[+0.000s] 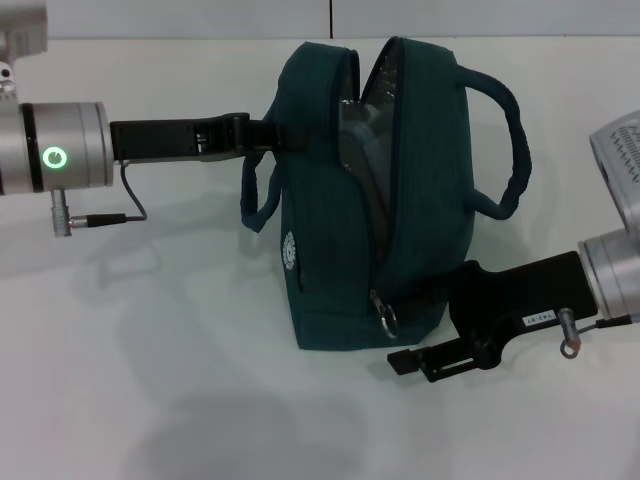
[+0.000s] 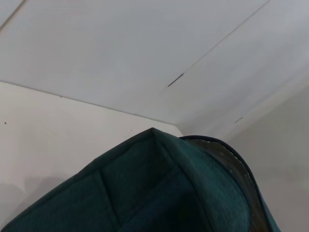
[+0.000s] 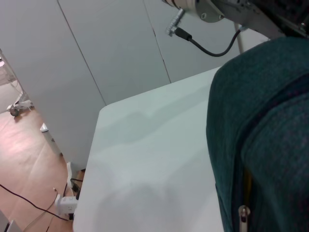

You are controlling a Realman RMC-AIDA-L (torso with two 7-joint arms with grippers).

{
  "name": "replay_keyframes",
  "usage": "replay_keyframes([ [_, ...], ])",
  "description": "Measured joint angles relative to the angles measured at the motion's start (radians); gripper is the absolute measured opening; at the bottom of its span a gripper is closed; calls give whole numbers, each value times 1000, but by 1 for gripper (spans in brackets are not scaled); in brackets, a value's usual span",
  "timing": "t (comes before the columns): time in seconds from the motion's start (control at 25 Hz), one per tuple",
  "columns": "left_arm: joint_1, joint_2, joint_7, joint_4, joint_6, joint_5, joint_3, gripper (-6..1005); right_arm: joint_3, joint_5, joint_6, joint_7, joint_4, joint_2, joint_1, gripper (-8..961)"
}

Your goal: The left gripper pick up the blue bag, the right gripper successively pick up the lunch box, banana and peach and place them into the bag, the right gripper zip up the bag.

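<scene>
Left gripper (image 1: 262, 133): reaching in from the robot's left, clamped on the side panel of the blue bag (image 1: 345, 250), holding that side up.
Right gripper (image 1: 440, 330): low at the bag's front corner, just beside the zipper pull (image 1: 385, 316); its fingers are parted.
Bag position: standing upright on the white table (image 1: 150, 380), between the two grippers.
Bag axis: long side runs away from the robot; the mouth faces up, gaping at the far end and narrowing toward the pull at the near end.
Far handle (image 1: 505, 140): arches free on the right gripper's side, nothing holding it.
Open room: bare tabletop ahead of the left gripper and below both arms; the right wrist view shows the table's edge (image 3: 96, 145), then wall panels and floor beyond it.
Writing: a small round pale emblem (image 1: 291, 251) on the bag's side, unreadable; a small white label (image 1: 539, 318) on the right gripper, also unreadable.
Lights: green ring (image 1: 54, 158) glowing on the left wrist.
</scene>
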Motion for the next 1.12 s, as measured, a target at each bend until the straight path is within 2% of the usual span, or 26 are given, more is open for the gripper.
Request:
replay_keyframes([
  [0.28, -3, 0, 5, 0, 0, 0, 0, 49, -10, 8, 21, 0, 10, 6, 19, 707],
  [0.52, -6, 0, 13, 0, -10, 0, 0, 49, -102, 69, 35, 0, 53, 7, 63, 707],
  [1.12, -1, 0, 13, 0, -11, 2, 0, 49, -108, 102, 49, -8, 53, 5, 55, 707],
])
